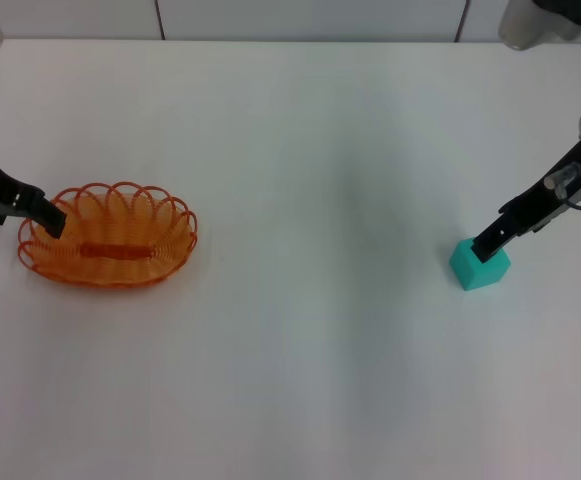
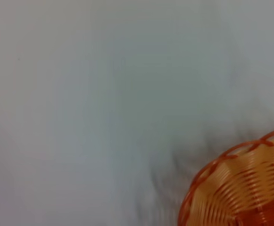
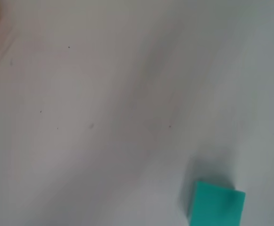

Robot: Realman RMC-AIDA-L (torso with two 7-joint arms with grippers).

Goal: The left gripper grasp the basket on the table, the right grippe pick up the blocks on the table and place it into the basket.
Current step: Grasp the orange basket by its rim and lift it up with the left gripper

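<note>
Oval orange woven basket (image 1: 110, 236) with looped scalloped rim and flat orange base strip, near the white table's (image 1: 300, 150) left edge, black left gripper (image 1: 48, 213) at its left rim, grip unclear, small plain teal-green cube (image 1: 479, 266) near the right edge, slim black right gripper (image 1: 490, 243) hovering above it, opening unclear

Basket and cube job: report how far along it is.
Nothing is placed yet. The left gripper is at the far-left rim of the orange woven basket, which sits on the white table, though whether it grips the rim is unclear. The right gripper is still raised above the teal cube, which rests on the table far from the basket. Lifting the cube, carrying it over and dropping it in remain.
</note>
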